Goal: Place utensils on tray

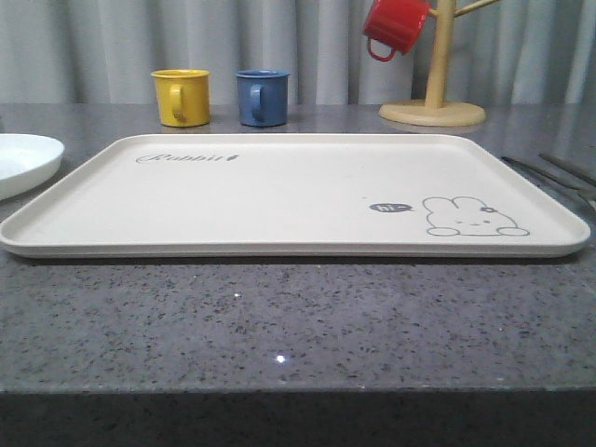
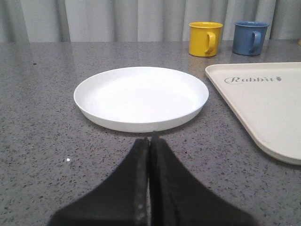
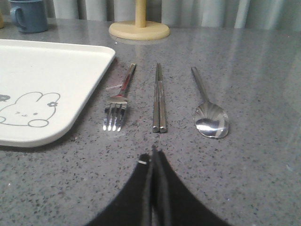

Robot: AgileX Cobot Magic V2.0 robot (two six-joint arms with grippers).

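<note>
The cream tray [image 1: 279,196] with the rabbit drawing lies bare in the middle of the grey counter; its corner [image 3: 56,70] and its edge [image 2: 263,99] show in the wrist views. To the right of it a silver fork [image 3: 117,101], a pair of chopsticks [image 3: 159,99] and a spoon [image 3: 209,110] lie side by side on the counter; their handles [image 1: 559,172] peek in at the front view's right edge. My right gripper [image 3: 153,153] is shut and empty, just short of the chopsticks' ends. My left gripper [image 2: 150,139] is shut and empty before the white plate.
A round white plate [image 2: 141,96] sits left of the tray. Yellow [image 1: 181,96] and blue [image 1: 262,96] mugs stand behind the tray. A wooden mug tree [image 1: 433,102] with a red mug [image 1: 393,26] stands at the back right.
</note>
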